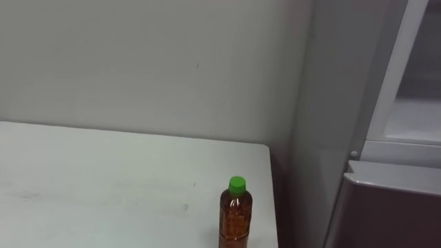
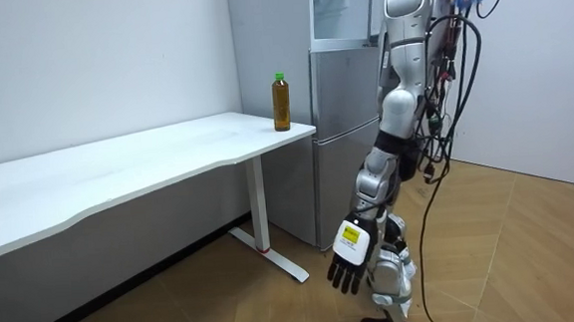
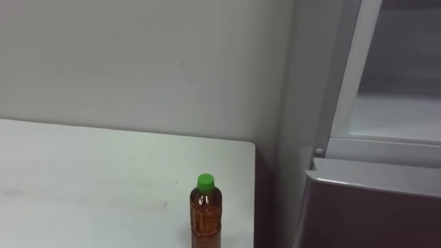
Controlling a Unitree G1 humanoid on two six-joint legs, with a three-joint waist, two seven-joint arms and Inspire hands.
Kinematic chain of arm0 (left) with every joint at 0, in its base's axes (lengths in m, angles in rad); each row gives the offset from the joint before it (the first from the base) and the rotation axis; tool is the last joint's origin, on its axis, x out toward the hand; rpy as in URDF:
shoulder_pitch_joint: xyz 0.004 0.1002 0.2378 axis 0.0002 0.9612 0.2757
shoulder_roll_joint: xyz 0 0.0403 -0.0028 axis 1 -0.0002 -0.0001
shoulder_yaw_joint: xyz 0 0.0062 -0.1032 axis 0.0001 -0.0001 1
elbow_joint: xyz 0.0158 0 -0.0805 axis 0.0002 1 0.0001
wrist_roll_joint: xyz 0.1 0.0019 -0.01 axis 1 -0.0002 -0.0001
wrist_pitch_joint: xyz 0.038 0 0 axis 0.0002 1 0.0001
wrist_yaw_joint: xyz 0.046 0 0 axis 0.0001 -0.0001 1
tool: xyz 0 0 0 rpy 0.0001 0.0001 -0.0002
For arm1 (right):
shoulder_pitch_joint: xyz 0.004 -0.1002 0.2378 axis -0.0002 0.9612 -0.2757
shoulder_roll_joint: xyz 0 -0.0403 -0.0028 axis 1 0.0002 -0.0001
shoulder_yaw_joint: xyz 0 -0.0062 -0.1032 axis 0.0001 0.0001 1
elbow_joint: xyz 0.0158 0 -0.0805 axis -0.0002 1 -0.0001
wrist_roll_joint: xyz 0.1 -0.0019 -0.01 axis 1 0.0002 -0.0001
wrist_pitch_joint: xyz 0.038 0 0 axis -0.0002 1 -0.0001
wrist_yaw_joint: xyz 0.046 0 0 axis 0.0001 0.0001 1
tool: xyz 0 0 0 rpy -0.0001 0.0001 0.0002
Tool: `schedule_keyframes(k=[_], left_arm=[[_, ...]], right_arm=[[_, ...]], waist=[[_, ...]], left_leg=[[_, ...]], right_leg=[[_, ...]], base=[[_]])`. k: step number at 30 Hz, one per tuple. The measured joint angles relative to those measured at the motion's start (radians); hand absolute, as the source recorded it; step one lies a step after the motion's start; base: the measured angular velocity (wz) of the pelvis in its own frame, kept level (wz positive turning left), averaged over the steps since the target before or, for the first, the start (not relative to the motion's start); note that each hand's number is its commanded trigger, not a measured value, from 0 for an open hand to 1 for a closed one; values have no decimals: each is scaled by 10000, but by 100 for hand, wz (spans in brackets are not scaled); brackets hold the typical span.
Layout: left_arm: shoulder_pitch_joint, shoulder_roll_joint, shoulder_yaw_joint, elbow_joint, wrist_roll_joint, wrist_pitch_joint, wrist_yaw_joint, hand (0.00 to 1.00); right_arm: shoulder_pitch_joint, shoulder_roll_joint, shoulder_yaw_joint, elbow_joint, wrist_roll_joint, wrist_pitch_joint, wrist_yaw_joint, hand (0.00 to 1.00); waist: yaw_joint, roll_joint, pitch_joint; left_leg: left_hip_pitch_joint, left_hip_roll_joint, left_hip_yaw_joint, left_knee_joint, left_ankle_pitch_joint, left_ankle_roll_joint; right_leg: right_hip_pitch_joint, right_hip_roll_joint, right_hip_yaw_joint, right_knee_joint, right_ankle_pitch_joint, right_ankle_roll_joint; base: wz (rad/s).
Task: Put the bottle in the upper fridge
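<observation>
An amber bottle (image 1: 236, 215) with a green cap stands upright on the white table (image 1: 96, 179), close to its right end. In the room view the bottle (image 2: 280, 102) is at the table corner nearest the fridge. The upper fridge compartment (image 1: 413, 103) is open and shows a pale inside; it lies right of and above the bottle. I stand facing the table's right end, a step back from the table corner. My left hand (image 2: 348, 267) hangs low beside my leg with relaxed fingers, holding nothing, far from the bottle.
The lower fridge door (image 1: 393, 207) is closed, grey and flush below the open compartment. A plain wall (image 1: 151, 62) backs the table. The long table (image 2: 118, 166) runs off to the room view's left over a wooden floor (image 2: 227, 314).
</observation>
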Motion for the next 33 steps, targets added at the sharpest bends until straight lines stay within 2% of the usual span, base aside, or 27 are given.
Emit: schedule_keyframes(k=[5, 8, 10, 13, 17, 18, 20, 24, 25, 28, 33], left_arm=[[3, -11, -19, 0, 0, -122, 23, 0], [-26, -5, -218, -36, -5, -211, 61, 0], [-45, 6, -358, -57, -35, -455, 56, 0], [-50, 8, -395, -95, -30, -711, 39, 0], [-36, 27, -392, -84, -36, -738, 15, 0], [-31, 30, -391, -79, -34, -738, 3, 0], [-38, 32, -379, -82, -37, -737, -42, 0], [-15, 88, -448, 48, -228, -730, -231, 0], [-39, 133, -628, 114, -324, -721, -238, 0], [-36, 157, -826, 113, -318, -716, -231, 0], [-84, 195, -1149, 211, -315, -716, -229, 0]], right_arm=[[16, -27, 132, -1303, -1, -7, 13, 0], [22, -106, 641, -2830, 54, -37, 10, 0], [39, -124, 890, -4222, 89, -176, 179, 0], [46, -117, 990, -5430, 78, -349, 396, 0], [47, -110, 1092, -6576, 96, -359, 579, 0], [50, -115, 1148, -6796, 84, -282, 550, 0], [65, -143, 1146, -6923, 63, -215, 558, 0], [66, -422, 1157, -7580, 57, 412, 515, 0], [66, -565, 1175, -7920, 57, 718, 440, 0], [70, -766, 1202, -8638, -450, 1168, 256, 0], [68, -912, 1202, -9312, -1261, 1567, 98, 0]], waist=[[46, 10, -5], [135, -16, 8], [231, -39, 24], [297, -64, 29], [330, -61, 8], [376, -60, 5], [519, -116, 53], [574, -155, 57], [589, -155, 68], [718, -93, 103], [906, -133, 106]], left_leg=[[-40, 0, 54, 17, 2, 1], [-26, -1, 52, 38, 2, 1], [-21, 2, 50, 44, 2, 1], [11, 5, 51, 35, -4, 5], [28, 5, 74, 21, -1, 5], [40, 10, 122, 21, 2, 3], [24, 19, 208, 19, 1, 4], [-60, 21, 282, 1, -1, 7], [-62, 23, 343, -2, -1, 7], [-216, 30, 563, 10, 2, 8], [-329, 38, 856, 54, 2, 8]], right_leg=[[-142, 17, 118, 45, 7, -17], [-154, 6, 163, 177, 2, -27], [-155, -3, 103, 173, 5, -32], [-156, 4, 121, 162, 5, -31], [-136, 18, 166, 163, 7, -33], [-141, 20, 219, 177, 7, -33], [-172, 31, 313, 189, 16, -45], [-330, 33, 396, 244, 45, -51], [-397, 26, 429, 329, 42, -54], [-691, 14, 498, 445, 47, -69], [-1086, -15, 674, 782, 12, -118]], base=[[-4], [-5], [0], [2], [-2], [-12], [-14], [-8], [-11], [-22], [-19]])
